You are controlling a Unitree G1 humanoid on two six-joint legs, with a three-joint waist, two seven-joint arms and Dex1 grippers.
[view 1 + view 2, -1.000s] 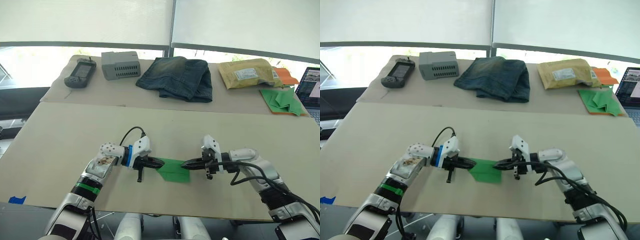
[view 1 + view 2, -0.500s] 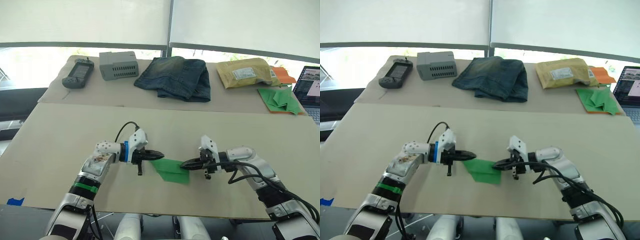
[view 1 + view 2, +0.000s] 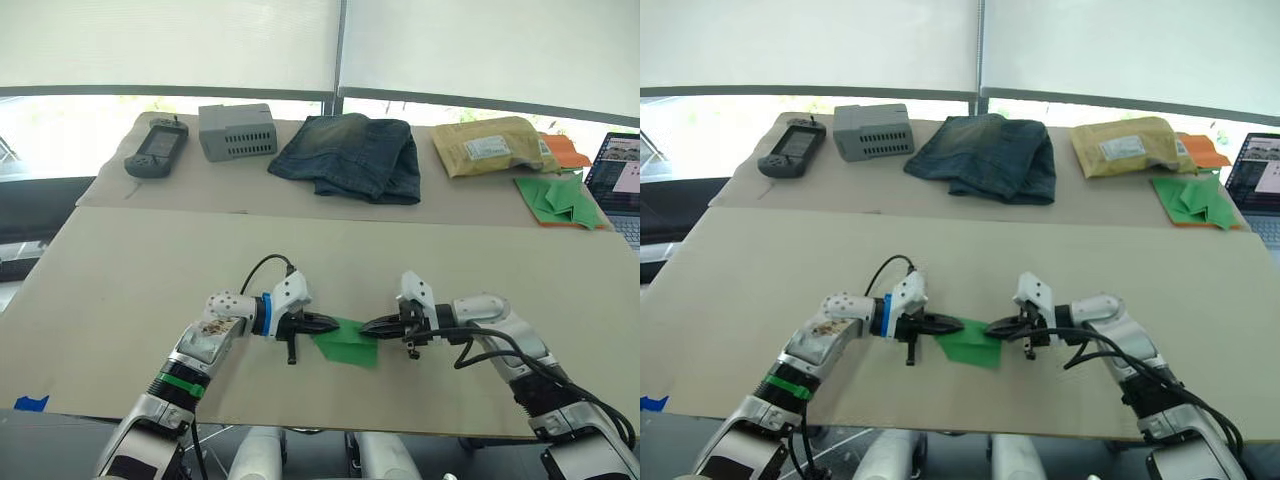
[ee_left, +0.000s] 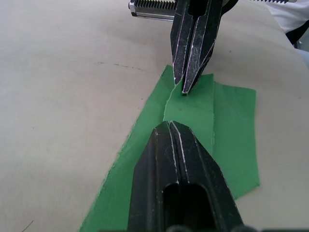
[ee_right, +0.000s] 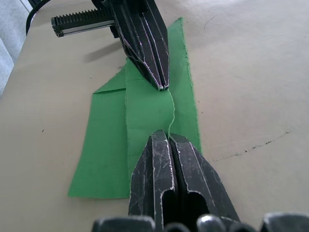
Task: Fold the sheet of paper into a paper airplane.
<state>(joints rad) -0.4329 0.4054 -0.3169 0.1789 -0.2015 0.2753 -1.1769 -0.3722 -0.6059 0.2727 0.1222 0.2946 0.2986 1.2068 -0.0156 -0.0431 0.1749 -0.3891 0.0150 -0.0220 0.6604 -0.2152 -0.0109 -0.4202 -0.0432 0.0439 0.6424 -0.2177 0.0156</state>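
Note:
The sheet of paper (image 3: 350, 345) is bright green and lies partly folded, with layered flaps, on the near part of the tan table (image 3: 150, 270). My left gripper (image 3: 332, 324) is shut, its tips at the paper's left end on the edge of the top flap (image 4: 190, 108). My right gripper (image 3: 366, 326) is shut, with its tips on the same flap edge from the right (image 5: 149, 111). The two tips face each other a short gap apart. Whether the flap edge sits between the fingers or under them is hard to make out; it runs straight into both tips.
Along the far table are a dark handheld device (image 3: 152, 148), a grey box (image 3: 238, 130), folded blue jeans (image 3: 355, 155), a yellow padded envelope (image 3: 495, 145), a heap of green paper on an orange sheet (image 3: 560, 195) and a laptop (image 3: 620, 170).
My left gripper has moved slightly to the right, closing the gap to the right gripper. The right gripper has stayed put.

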